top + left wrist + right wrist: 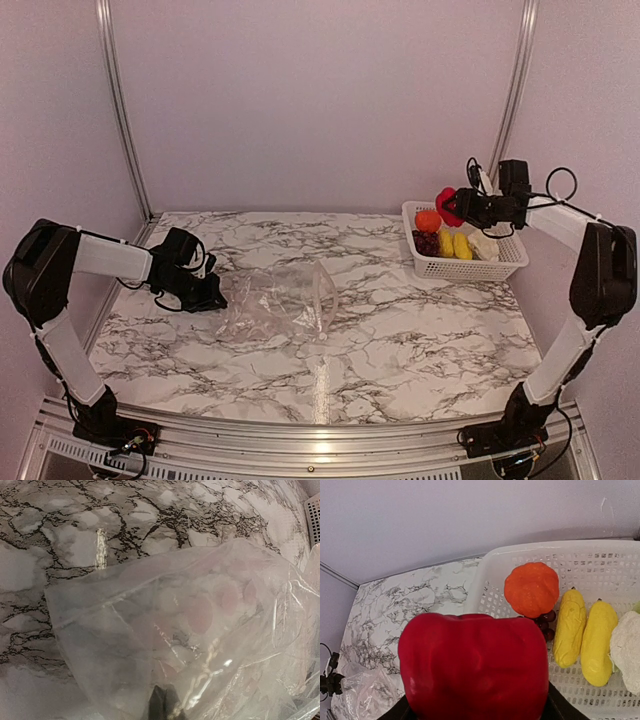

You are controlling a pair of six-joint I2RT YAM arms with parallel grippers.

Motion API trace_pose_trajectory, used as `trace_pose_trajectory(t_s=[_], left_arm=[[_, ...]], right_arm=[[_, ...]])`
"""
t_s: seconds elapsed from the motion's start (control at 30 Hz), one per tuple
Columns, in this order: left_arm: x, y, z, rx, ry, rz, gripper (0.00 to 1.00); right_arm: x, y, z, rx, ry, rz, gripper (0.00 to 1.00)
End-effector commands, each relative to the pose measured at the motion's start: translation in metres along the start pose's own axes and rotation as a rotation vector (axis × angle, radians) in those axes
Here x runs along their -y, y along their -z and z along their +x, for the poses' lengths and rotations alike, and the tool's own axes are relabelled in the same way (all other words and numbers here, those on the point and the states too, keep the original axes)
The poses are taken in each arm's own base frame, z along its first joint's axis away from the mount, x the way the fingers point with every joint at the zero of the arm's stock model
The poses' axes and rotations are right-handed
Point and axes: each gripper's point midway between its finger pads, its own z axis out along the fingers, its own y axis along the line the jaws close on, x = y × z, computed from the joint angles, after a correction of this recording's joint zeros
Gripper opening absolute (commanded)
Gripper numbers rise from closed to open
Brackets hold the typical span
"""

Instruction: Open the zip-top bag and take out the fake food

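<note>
The clear zip-top bag (280, 300) lies crumpled on the marble table, and no food shows inside it. It covers the lower right of the left wrist view (200, 630). My left gripper (212, 295) is at the bag's left edge, shut on the plastic; a dark fingertip (162, 705) shows through it. My right gripper (457, 208) is shut on the red piece (447, 205), holding it above the basket's left end. The red piece (475, 665) covers the lower middle of the right wrist view. The orange-red ball (531, 589), grape cluster (547, 625), yellow pieces (570, 627) and pale piece (627, 650) lie in the basket.
The white lattice basket (510, 268) stands at the far right of the table, near the right wall, and its rim (530, 547) shows in the right wrist view. Metal frame posts (120, 110) stand at the back corners. The bag also shows far off in the right wrist view (365, 695).
</note>
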Motion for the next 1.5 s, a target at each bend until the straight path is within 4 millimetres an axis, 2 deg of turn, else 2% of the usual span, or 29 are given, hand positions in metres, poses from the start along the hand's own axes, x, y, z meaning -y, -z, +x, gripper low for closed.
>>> trace_pose_trajectory(t_s=[0.0,0.23,0.37,0.5,0.67,0.77,0.93,0.97,1.03,1.27,1.37,1.47], left_arm=[[0.001,0.002,-0.001,-0.019,-0.006,-0.006,0.0],[0.002,0.005,-0.007,-0.012,-0.032,-0.018,0.0],[0.002,0.008,-0.011,-0.009,-0.064,-0.04,0.0],[0.002,0.012,-0.017,0.0,-0.099,-0.058,0.0],[0.004,0.016,-0.024,0.0,-0.139,-0.076,0.0],[0.008,0.019,-0.03,0.008,-0.157,-0.076,0.0],[0.016,0.024,-0.037,0.029,-0.171,-0.05,0.0],[0.018,0.024,-0.038,0.035,-0.172,-0.044,0.0],[0.021,0.026,-0.04,0.045,-0.177,-0.033,0.0],[0.029,0.028,-0.043,0.071,-0.194,0.007,0.0],[0.033,0.031,-0.043,0.086,-0.203,0.021,0.0],[0.036,0.032,-0.043,0.094,-0.211,0.033,0.0]], right_arm=[[0.041,-0.01,0.003,-0.064,0.019,0.139,0.53],[0.073,-0.033,0.029,-0.163,0.036,0.209,0.6],[0.086,-0.039,0.046,-0.216,0.034,0.245,0.73],[0.084,-0.039,0.045,-0.212,0.037,0.237,0.79],[0.076,-0.034,0.034,-0.188,0.044,0.222,0.8],[0.063,-0.029,0.024,-0.155,0.046,0.186,0.8],[0.019,-0.028,0.017,-0.113,0.041,0.058,0.77],[-0.003,-0.034,0.024,-0.126,0.055,0.007,0.77],[-0.036,-0.039,0.033,-0.134,0.059,-0.086,0.75],[-0.143,-0.064,0.084,-0.238,0.048,-0.345,0.74],[-0.18,-0.076,0.111,-0.292,0.03,-0.426,0.76],[-0.206,-0.091,0.135,-0.337,0.029,-0.461,0.78]])
